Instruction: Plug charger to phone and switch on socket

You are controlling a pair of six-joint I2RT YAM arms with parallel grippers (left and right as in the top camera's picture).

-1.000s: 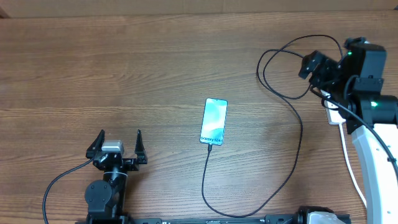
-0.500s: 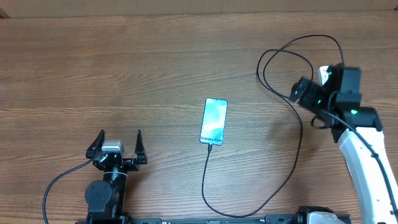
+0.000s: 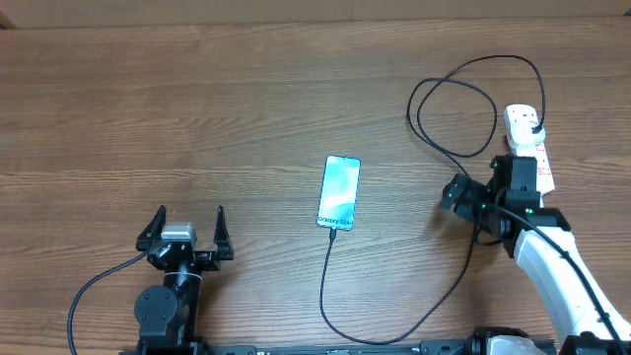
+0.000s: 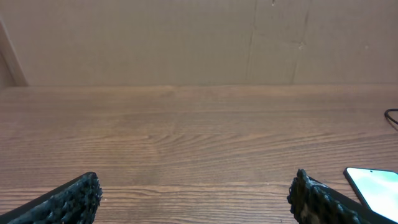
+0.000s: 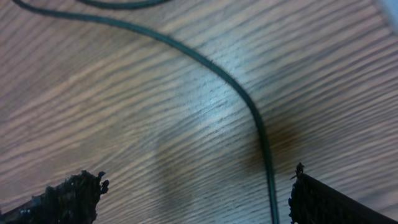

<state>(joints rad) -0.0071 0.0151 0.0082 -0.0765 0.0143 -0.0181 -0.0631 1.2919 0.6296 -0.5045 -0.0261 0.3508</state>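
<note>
The phone (image 3: 339, 192) lies lit in the middle of the table, its corner also in the left wrist view (image 4: 375, 186). The thin black charger cable (image 3: 463, 242) has its tip in the phone's lower edge and loops round to its black plug in the white socket strip (image 3: 526, 138) at the right. My right gripper (image 3: 457, 194) is open and empty above the table, just left of the cable (image 5: 249, 106) and below-left of the socket. My left gripper (image 3: 186, 231) is open and empty at the front left.
The socket's thick white cord (image 3: 552, 258) runs down the right side under my right arm. A cardboard wall (image 4: 199, 40) stands beyond the table's far edge. The cable loops (image 3: 455, 108) lie left of the socket.
My right arm has drawn back from over the socket, moving toward the front and left, which uncovers the socket. The left arm, phone and cable have not moved.
</note>
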